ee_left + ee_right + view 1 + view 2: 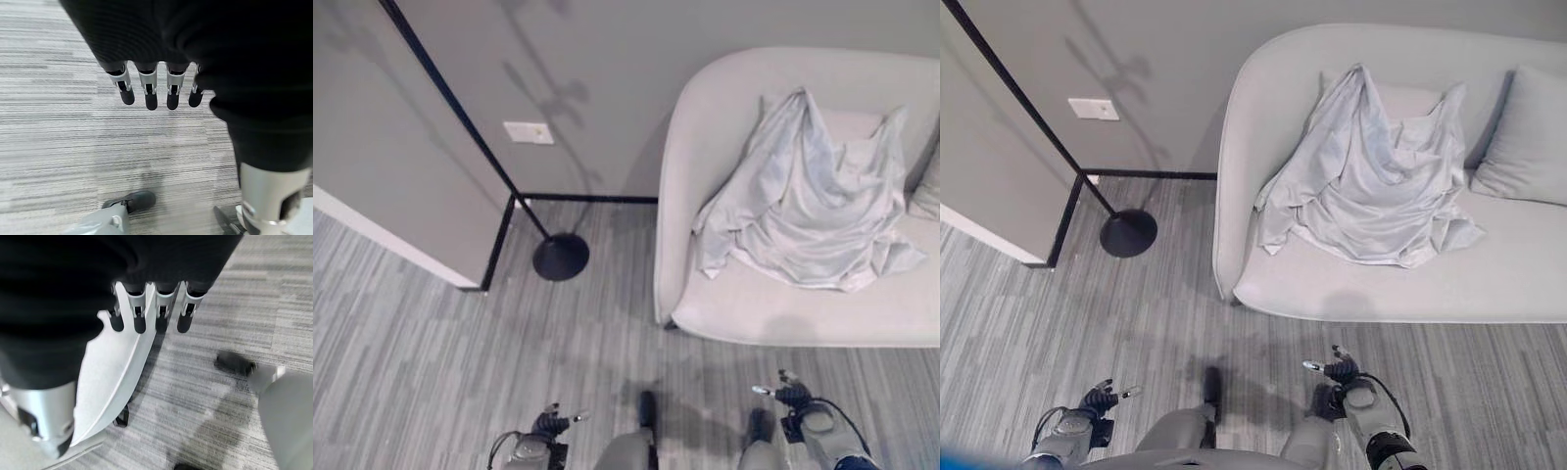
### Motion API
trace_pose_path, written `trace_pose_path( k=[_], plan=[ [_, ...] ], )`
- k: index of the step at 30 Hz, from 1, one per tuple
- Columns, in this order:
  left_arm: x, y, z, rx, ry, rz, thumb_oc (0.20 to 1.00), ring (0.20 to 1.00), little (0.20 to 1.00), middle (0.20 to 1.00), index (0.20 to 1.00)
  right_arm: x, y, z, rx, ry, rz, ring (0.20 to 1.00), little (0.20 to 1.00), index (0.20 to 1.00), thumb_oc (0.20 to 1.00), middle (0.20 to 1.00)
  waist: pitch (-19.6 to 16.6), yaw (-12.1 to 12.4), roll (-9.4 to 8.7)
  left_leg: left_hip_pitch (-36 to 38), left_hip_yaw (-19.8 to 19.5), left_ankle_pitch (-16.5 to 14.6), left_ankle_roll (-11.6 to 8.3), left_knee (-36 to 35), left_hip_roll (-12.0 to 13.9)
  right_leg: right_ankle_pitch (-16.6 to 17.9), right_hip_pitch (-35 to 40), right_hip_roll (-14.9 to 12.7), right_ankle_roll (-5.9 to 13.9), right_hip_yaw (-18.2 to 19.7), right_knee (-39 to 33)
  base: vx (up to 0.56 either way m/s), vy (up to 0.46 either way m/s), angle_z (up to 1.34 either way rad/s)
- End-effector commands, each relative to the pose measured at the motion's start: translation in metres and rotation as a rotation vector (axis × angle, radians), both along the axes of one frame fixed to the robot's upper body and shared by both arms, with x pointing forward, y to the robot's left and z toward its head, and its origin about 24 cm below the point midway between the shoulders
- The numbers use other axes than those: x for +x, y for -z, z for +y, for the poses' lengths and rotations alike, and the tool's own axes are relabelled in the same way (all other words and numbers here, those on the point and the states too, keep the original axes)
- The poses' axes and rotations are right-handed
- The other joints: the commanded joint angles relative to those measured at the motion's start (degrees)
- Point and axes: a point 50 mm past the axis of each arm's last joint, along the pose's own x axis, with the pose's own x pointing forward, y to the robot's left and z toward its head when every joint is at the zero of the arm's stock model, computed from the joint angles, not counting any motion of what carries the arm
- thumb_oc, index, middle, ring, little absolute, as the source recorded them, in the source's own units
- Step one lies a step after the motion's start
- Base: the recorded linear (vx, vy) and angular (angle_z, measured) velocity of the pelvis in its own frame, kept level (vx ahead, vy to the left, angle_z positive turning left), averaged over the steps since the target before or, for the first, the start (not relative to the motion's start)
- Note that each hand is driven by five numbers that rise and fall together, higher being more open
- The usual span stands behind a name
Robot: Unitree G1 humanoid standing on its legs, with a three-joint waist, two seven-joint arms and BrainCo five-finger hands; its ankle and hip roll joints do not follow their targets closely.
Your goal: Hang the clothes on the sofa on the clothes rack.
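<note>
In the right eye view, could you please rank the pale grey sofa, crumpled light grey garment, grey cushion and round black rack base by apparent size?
Largest to smallest:
1. pale grey sofa
2. crumpled light grey garment
3. grey cushion
4. round black rack base

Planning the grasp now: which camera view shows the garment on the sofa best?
The right eye view: the pale garment lies whole and near the centre on the sofa. The left eye view shows it whole too, nearer the edge. The wrist views face the floor; the right one catches the sofa's end.
</note>
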Motion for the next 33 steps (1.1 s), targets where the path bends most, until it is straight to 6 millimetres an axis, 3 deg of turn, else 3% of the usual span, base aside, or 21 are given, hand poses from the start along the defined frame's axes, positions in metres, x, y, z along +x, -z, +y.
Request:
trace_pose_path(
  k=[1, 2, 4, 7, 8, 10, 11, 12, 13, 14, 17, 18, 19, 20, 22, 33],
  plan=[
    [0.018, -0.008, 0.0, 0.014, 0.009, -0.072, 1.0, 1.0, 1.0, 1.0, 1.0, 0.019, -0.017, -0.012, -0.068, -0.035, -0.074, 1.0, 1.0, 1.0, 1.0, 1.0, 1.5, -0.4, 0.77, 5.0, -1.3, -2.6, -7.01, -1.0, 6.1, 2.7, -3.4, 1.6, 0.44, 0.1, 5.3, 0.12, -0.772, 0.36],
    [0.026, -0.01, -0.003, 0.014, 0.023, -0.086, 1.0, 1.0, 1.0, 1.0, 1.0, 0.018, -0.017, -0.014, -0.08, -0.035, -0.066, 1.0, 1.0, 1.0, 1.0, 1.0, 1.3, -0.7, -0.35, 5.3, -0.8, -1.9, -10.17, -1.2, 8.8, 2.2, -1.1, 2.5, 0.44, -2.6, 3.1, 0.12, -0.771, 0.42],
    [0.026, -0.01, -0.003, 0.014, 0.023, -0.086, 1.0, 1.0, 1.0, 1.0, 1.0, 0.018, -0.017, -0.014, -0.08, -0.035, -0.066, 1.0, 1.0, 1.0, 1.0, 1.0, 1.4, -0.8, -0.3, 5.4, -0.9, -2.0, -10.2, -1.2, 8.8, 2.2, -0.9, 2.6, 0.44, -2.8, 3.0, 0.05, -0.42, 0.5],
    [0.028, -0.009, -0.008, -0.006, -0.025, -0.107, 1.0, 1.0, 1.0, 1.0, 1.0, 0.012, -0.015, -0.022, -0.095, -0.003, -0.057, 1.0, 1.0, 1.0, 1.0, 1.0, 1.4, -1.0, 0.04, 4.3, -0.2, 1.6, -13.5, -1.2, 13.9, -1.6, -0.6, 5.2, 0.44, -4.8, 7.0, 0.05, -0.616, 0.12],
    [0.032, -0.009, -0.017, -0.048, -0.069, -0.138, 1.0, 1.0, 1.0, 1.0, 1.0, 0.005, -0.015, -0.031, -0.117, 0.026, -0.054, 1.0, 1.0, 1.0, 1.0, 1.0, 1.3, -1.7, 0.77, 2.6, -1.4, 4.6, -13.64, -1.2, 15.4, -4.7, 1.1, 7.2, 0.44, -6.3, 8.0, 0.04, -0.691, 0.23],
    [0.033, -0.008, -0.023, -0.063, -0.048, -0.142, 1.0, 1.0, 1.0, 1.0, 1.0, 0.0, -0.016, -0.042, -0.125, 0.066, -0.054, 1.0, 1.0, 1.0, 1.0, 1.0, 0.6, -2.7, 0.72, 0.8, 0.9, 7.6, -11.63, -1.2, 15.3, -6.3, 3.5, 9.9, -0.74, -7.1, 5.9, 0.05, -0.485, 0.76],
    [0.033, -0.008, -0.023, -0.063, -0.048, -0.142, 1.0, 1.0, 1.0, 1.0, 1.0, 0.0, -0.016, -0.042, -0.125, 0.066, -0.054, 1.0, 1.0, 1.0, 1.0, 1.0, 0.5, -2.7, 0.73, 0.6, 0.8, 7.7, -11.62, -1.2, 15.3, -6.2, 3.3, 9.9, -0.76, -7.1, 5.8, 0.07, -0.429, 0.47],
    [0.033, -0.01, -0.023, -0.073, -0.04, -0.151, 1.0, 1.0, 1.0, 1.0, 1.0, -0.005, -0.015, -0.049, -0.142, 0.078, -0.038, 1.0, 1.0, 1.0, 1.0, 1.0, -0.2, -2.7, 0.25, 1.4, 1.8, 6.7, -9.97, -1.2, 13.0, -6.5, 5.3, 12.3, -2.41, -7.1, 3.0, 0.04, -0.282, 0.12],
    [0.033, -0.01, -0.023, -0.073, -0.04, -0.151, 1.0, 1.0, 1.0, 1.0, 1.0, -0.005, -0.015, -0.049, -0.142, 0.078, -0.038, 1.0, 1.0, 1.0, 1.0, 1.0, -0.3, -2.7, 0.24, 1.2, 1.8, 6.8, -9.95, -1.2, 13.0, -6.4, 5.2, 12.3, -2.42, -7.1, 2.9, 0.1, -0.532, -0.07],
    [0.028, -0.007, -0.023, -0.074, -0.042, -0.135, 1.0, 1.0, 1.0, 1.0, 1.0, -0.009, -0.015, -0.054, -0.148, 0.088, -0.03, 1.0, 1.0, 1.0, 1.0, 1.0, -0.6, -2.3, 0.22, 2.2, -0.9, 3.8, -8.23, 0.0, 8.5, -6.4, 6.8, 14.0, -3.19, -6.9, 1.1, 0.08, -0.344, -0.21],
    [0.019, -0.003, -0.021, -0.07, -0.03, -0.097, 1.0, 1.0, 1.0, 1.0, 1.0, -0.012, -0.014, -0.057, -0.126, 0.133, -0.032, 1.0, 1.0, 1.0, 1.0, 1.0, -0.9, -2.2, 0.47, 1.7, -2.0, 0.2, -5.41, 2.0, 1.4, -7.1, 7.0, 16.6, -3.96, -6.2, 1.1, 0.08, -0.343, 0.03],
    [0.019, -0.003, -0.021, -0.07, -0.03, -0.097, 1.0, 1.0, 1.0, 1.0, 1.0, -0.012, -0.014, -0.057, -0.126, 0.133, -0.032, 1.0, 1.0, 1.0, 1.0, 1.0, -0.9, -2.2, 0.47, 1.7, -2.0, 0.2, -5.41, 2.0, 1.4, -7.1, 7.0, 16.6, -3.96, -6.2, 1.1, 0.06, -0.227, -0.22],
    [0.015, -0.001, -0.02, -0.062, -0.019, -0.077, 1.0, 1.0, 1.0, 1.0, 1.0, -0.015, -0.012, -0.056, -0.114, 0.148, -0.024, 1.0, 1.0, 1.0, 1.0, 1.0, -0.6, -2.0, 0.45, 0.4, -3.0, -0.4, -4.28, 2.7, -1.6, -6.9, 6.5, 17.2, -4.19, -5.6, 1.1, 0.03, -0.108, -0.07],
    [0.015, -0.001, -0.02, -0.062, -0.019, -0.077, 1.0, 1.0, 1.0, 1.0, 1.0, -0.015, -0.012, -0.056, -0.114, 0.148, -0.024, 1.0, 1.0, 1.0, 1.0, 1.0, -0.6, -2.0, 0.43, 0.4, -3.0, -0.4, -4.26, 2.7, -1.6, -6.9, 6.6, 17.2, -4.16, -5.6, 1.1, 0.05, -0.154, 0.05],
    [0.008, 0.002, -0.019, -0.062, -0.021, -0.046, 1.0, 1.0, 1.0, 1.0, 1.0, -0.018, -0.007, -0.051, -0.106, 0.138, -0.004, 1.0, 1.0, 1.0, 1.0, 1.0, -0.6, -1.7, 0.69, 0.1, -3.0, -1.0, -3.04, 2.1, -4.6, -6.6, 6.2, 18.3, -4.28, -5.3, 1.1, 0.07, -0.104, 0.07],
    [0.0, 0.007, -0.022, -0.059, -0.001, -0.001, 1.0, 1.0, 1.0, 1.0, 1.0, -0.025, 0.002, -0.038, -0.075, 0.128, 0.036, 1.0, 1.0, 1.0, 1.0, 1.0, -1.2, -2.2, 1.26, 4.4, -1.3, -0.6, -2.83, -1.0, -4.3, -7.1, 7.7, 19.3, -4.63, -5.5, 1.1, 0.07, 0.021, -0.02]
  ],
)
